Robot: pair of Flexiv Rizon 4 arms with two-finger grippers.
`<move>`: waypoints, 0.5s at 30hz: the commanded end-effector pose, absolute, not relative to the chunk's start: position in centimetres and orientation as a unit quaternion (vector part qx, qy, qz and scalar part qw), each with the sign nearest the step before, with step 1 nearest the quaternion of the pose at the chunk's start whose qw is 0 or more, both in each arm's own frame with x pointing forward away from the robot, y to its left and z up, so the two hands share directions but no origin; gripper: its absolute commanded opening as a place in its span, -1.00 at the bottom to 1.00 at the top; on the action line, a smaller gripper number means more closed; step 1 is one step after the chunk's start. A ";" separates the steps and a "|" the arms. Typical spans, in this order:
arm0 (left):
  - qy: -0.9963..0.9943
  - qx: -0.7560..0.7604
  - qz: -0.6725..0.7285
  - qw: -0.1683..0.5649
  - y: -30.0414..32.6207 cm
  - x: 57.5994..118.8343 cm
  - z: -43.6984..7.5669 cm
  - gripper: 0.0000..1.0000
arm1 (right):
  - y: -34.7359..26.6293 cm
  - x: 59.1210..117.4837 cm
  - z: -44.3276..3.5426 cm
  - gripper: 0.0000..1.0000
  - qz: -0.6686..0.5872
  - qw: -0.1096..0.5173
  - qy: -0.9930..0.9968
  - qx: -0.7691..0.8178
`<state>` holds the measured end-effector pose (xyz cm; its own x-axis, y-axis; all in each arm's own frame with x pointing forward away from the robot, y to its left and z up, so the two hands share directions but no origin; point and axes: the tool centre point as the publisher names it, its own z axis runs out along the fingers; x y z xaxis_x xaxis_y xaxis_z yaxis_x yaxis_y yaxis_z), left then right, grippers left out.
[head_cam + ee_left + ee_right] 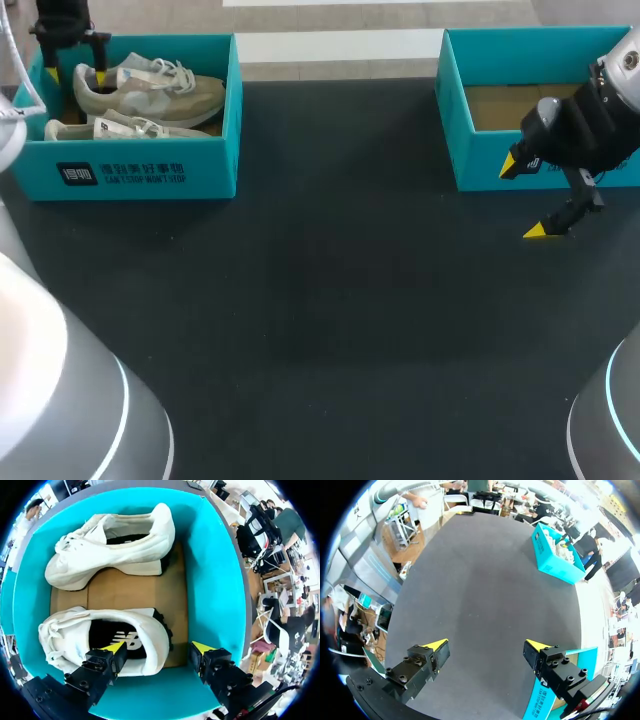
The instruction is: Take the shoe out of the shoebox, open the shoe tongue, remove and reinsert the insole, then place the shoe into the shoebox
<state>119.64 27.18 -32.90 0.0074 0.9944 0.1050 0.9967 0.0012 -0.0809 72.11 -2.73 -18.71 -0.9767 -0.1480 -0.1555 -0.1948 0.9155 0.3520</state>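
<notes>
Shoebox (215, 580) wall close beside left gripper (158, 647), spread astride shoe (75, 635) heel

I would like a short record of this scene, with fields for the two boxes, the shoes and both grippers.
left gripper: open, one tip over a shoe's opening, the other outside its heel
gripped-at shoe: pale, in the box, opening facing up
second shoe: pale, lying on its side beside it
left shoebox: teal, holds both shoes
right box: teal, empty, cardboard floor showing
right gripper: open, over the dark table, in front of the right box
task stage: shoe not yet taken out
</notes>
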 end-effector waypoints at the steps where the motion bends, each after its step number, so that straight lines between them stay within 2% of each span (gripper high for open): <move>1: -0.703 -0.709 -0.010 0.055 27.2 118.7 -30.9 0.63 | -2.6 72.2 -18.8 1.00 0.184 0.062 0.977 -0.087; 5: -0.704 -0.708 -0.016 0.046 27.1 118.3 -28.6 0.69 | -2.6 72.2 -18.8 1.00 0.184 0.062 0.977 -0.087; 15: -0.731 -0.681 -0.030 0.025 28.0 116.4 -21.7 0.66 | -2.6 72.2 -18.8 1.00 0.184 0.062 0.977 -0.087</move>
<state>119.14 27.84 -24.46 -0.0725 0.9941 0.0804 0.9968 0.0750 -0.0281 72.11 -2.73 -18.71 -0.9767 -0.1478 -0.1554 -0.1946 0.9156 0.3520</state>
